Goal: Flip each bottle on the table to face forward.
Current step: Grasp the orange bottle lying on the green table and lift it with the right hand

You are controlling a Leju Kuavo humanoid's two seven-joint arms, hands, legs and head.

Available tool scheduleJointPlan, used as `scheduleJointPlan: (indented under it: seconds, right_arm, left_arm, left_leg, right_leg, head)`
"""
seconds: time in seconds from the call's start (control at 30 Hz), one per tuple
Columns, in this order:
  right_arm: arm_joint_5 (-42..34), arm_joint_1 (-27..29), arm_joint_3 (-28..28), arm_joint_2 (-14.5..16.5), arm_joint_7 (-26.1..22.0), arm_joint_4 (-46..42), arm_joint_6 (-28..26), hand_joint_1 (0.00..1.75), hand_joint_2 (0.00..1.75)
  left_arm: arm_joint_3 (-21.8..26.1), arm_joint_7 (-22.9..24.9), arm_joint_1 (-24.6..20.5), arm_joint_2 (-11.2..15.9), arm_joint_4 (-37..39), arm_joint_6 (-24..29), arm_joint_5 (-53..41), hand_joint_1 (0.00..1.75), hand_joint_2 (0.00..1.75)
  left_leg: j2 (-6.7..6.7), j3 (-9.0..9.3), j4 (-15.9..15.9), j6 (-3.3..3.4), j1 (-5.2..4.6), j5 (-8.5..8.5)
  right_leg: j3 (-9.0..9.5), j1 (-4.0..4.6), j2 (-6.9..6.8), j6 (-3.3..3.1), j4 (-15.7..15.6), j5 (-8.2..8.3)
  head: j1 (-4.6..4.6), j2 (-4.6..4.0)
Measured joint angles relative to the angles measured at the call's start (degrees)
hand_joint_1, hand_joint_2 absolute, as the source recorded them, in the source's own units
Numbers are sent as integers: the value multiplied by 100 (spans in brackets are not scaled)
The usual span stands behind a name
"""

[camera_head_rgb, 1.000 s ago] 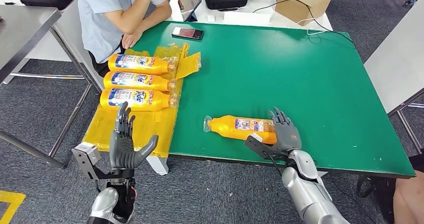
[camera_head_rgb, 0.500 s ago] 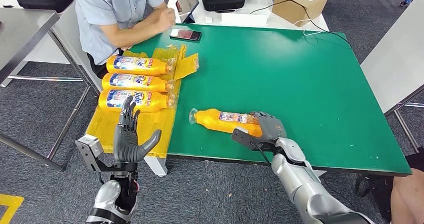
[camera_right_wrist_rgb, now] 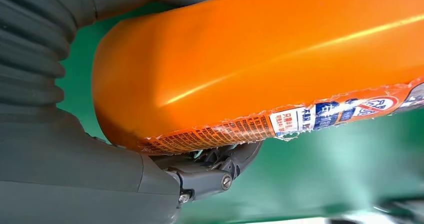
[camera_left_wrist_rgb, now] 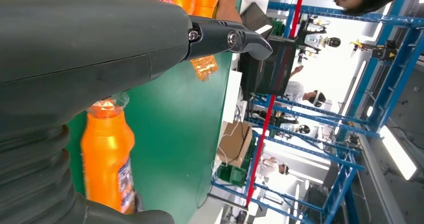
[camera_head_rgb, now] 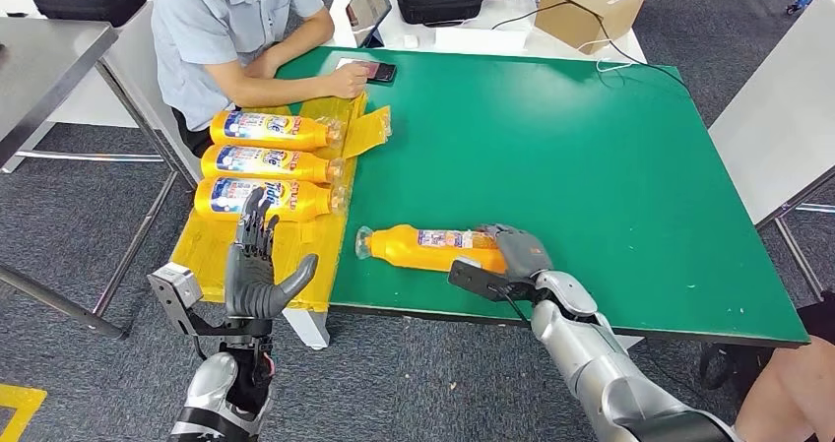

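Green-topped rectangular table [camera_head_rgb: 591,147], dark edged, standing on grey carpet.
- Crinkled yellow plastic sheet [camera_head_rgb: 295,255], spread over the table's near-left part and hanging off its left edge.
- Three orange plastic bottles with blue-and-white labels, lying side by side on the sheet, caps toward the table's middle: far one [camera_head_rgb: 271,129], middle one [camera_head_rgb: 266,162], near one [camera_head_rgb: 264,198].
- Fourth orange bottle [camera_head_rgb: 428,247], on its side on the bare green surface near the front edge, clear cap pointing toward the sheet.
- Dark smartphone [camera_head_rgb: 377,71], flat at the far-left edge, under a person's hand [camera_head_rgb: 347,83].
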Motion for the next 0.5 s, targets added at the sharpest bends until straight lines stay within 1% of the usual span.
scheduleJointPlan:
  seconds: [0.07, 0.13, 0.2, 0.27, 0.37, 0.43, 0.5]
  right_arm:
    - [-518, 308, -12, 14, -428, -341, -151, 175, 175]
    - [-946, 831, -26, 44, -798, -962, -615, 175, 175]
    - [-1166, 1507, -30, 85, -998, -1864, -1283, 175, 175]
    - [-1289, 2081, -30, 126, -1043, -2721, -1713, 175, 175]
    - [-1347, 2691, -23, 162, -1033, -3668, -1846, 175, 175]
    - [-1401, 2938, -16, 174, -1058, -4101, -1881, 175, 175]
    - [-1527, 3124, -19, 211, -1189, -4428, -2032, 175, 175]
  left_arm:
    - [5, -68, 32, 4, -8, 3, -7, 0, 175]
    - [13, -47, 133, -5, -72, -118, 175, 0, 175]
    - [23, 124, 347, -48, -242, -418, 725, 0, 175]
    - [33, 267, 584, -103, -437, -636, 1237, 0, 175]
    - [59, 340, 827, -157, -667, -705, 1462, 0, 175]
    - [77, 377, 907, -181, -769, -713, 1537, 0, 175]
    - [109, 443, 968, -217, -835, -689, 1654, 0, 175]
  left_leg:
    - [-9, -5, 0, 0, 0, 0]
    - [-20, -16, 0, -1, 1, 1]
    - [-30, -27, 0, -3, 2, -3]
    - [-35, -33, 0, -5, 2, -13]
    - [-35, -45, 0, -2, 1, -23]
    - [-35, -52, 0, 0, 0, -27]
    - [-35, -53, 0, 2, 0, -28]
  right_leg:
    - [0, 0, -2, 0, 1, -1]
    - [-5, 0, -8, 1, 2, -4]
    - [-11, -1, -14, 6, 3, -13]
    - [-15, -2, -16, 11, 3, -22]
    - [-29, -5, -15, 9, 2, -27]
    - [-35, -6, -15, 9, 1, -29]
    - [-37, -7, -16, 8, 0, -30]
  head:
    - [-1, 0]
    - [-2, 0]
    - [-1, 0]
    - [0, 0]
    - [-1, 0]
    - [-1, 0]
    - [0, 0]
